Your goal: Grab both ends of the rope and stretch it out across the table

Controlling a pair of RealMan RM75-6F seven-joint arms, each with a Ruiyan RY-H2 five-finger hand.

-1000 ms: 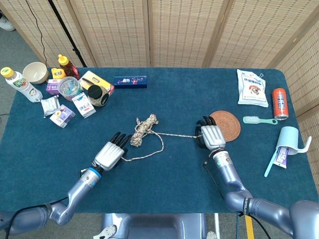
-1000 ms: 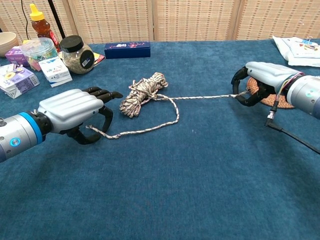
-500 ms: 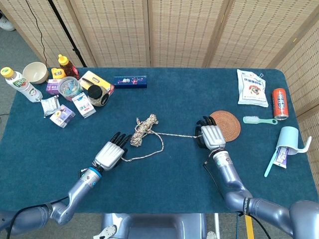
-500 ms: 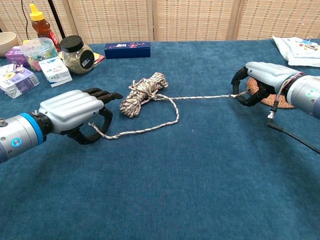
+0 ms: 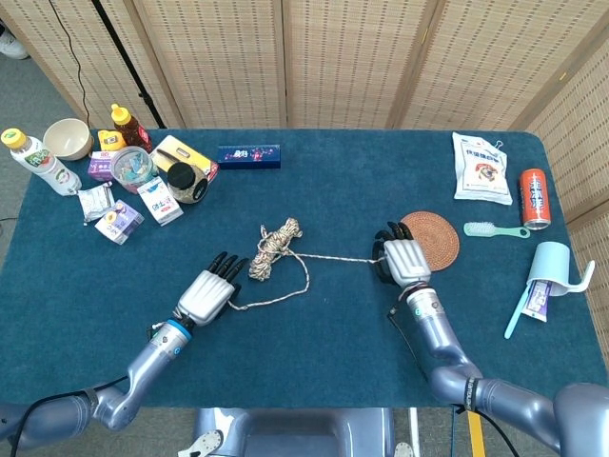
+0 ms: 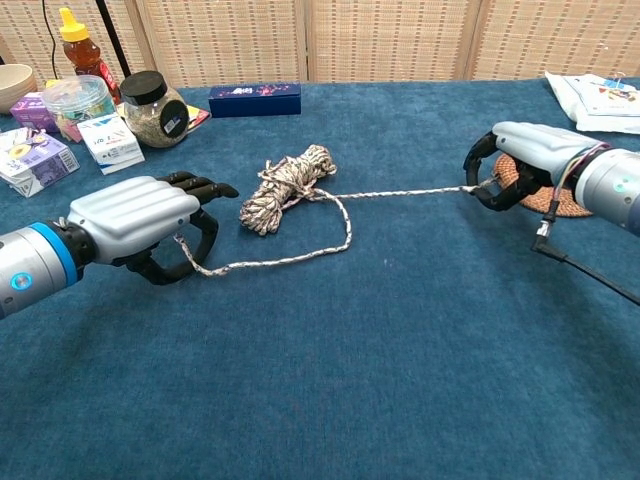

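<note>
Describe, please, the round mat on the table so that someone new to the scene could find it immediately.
Start at the blue cloth-covered table and look to its right half, just behind the right robot hand that holds one end of the speckled braided rope. There lies the round woven brown coaster, flat on the cloth. It is the only circular, straw-coloured disc there; its neighbours are a green hairbrush and a red can.

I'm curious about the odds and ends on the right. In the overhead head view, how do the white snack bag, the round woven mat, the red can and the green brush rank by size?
1. White snack bag and round woven mat: too alike to rank.
2. Green brush and red can: similar length, the can wider.
</note>
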